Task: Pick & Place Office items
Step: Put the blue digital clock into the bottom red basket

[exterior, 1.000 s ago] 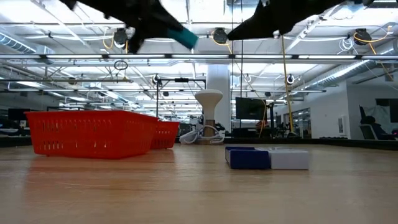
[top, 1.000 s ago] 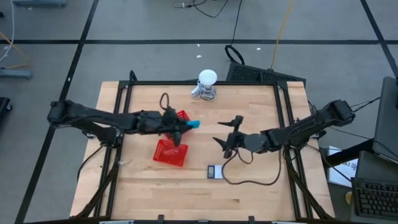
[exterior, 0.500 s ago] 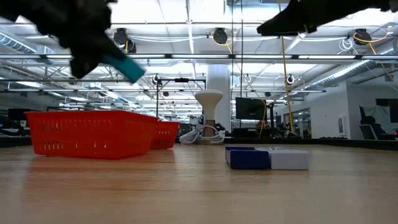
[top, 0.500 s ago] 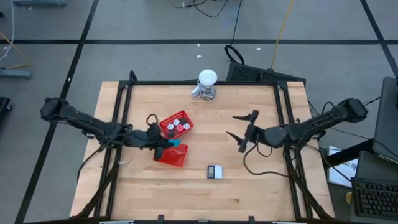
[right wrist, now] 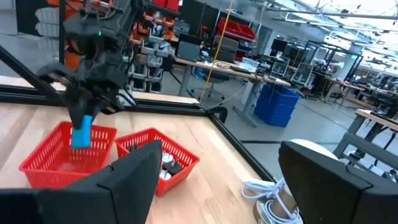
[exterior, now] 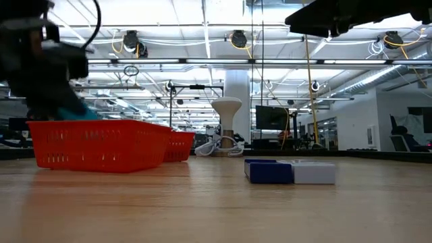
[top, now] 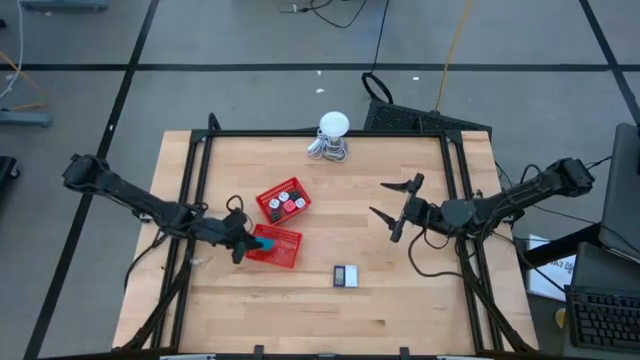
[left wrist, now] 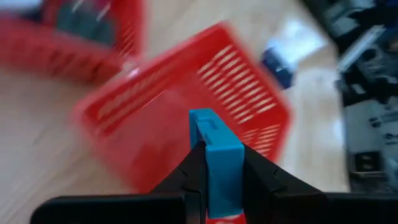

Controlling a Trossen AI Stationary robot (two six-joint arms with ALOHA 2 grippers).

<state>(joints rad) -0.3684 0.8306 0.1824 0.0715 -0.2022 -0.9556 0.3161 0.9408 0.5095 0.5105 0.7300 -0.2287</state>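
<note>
Looking from above: left gripper (top: 246,242) clamps a light blue piece (top: 264,243) over the near red mesh basket's (top: 283,250) left rim; right gripper (top: 400,205), fingers spread, hangs over bare table (top: 400,290).

Low view: blue piece (exterior: 71,113) sits just above that basket (exterior: 101,145); a blue-and-white block (exterior: 290,171) lies well apart.

Left wrist view: fingers (left wrist: 186,174) pinch the piece (left wrist: 214,155) above the basket (left wrist: 186,106).

Right wrist view: far basket (right wrist: 158,155) holds small items (right wrist: 166,162).
</note>
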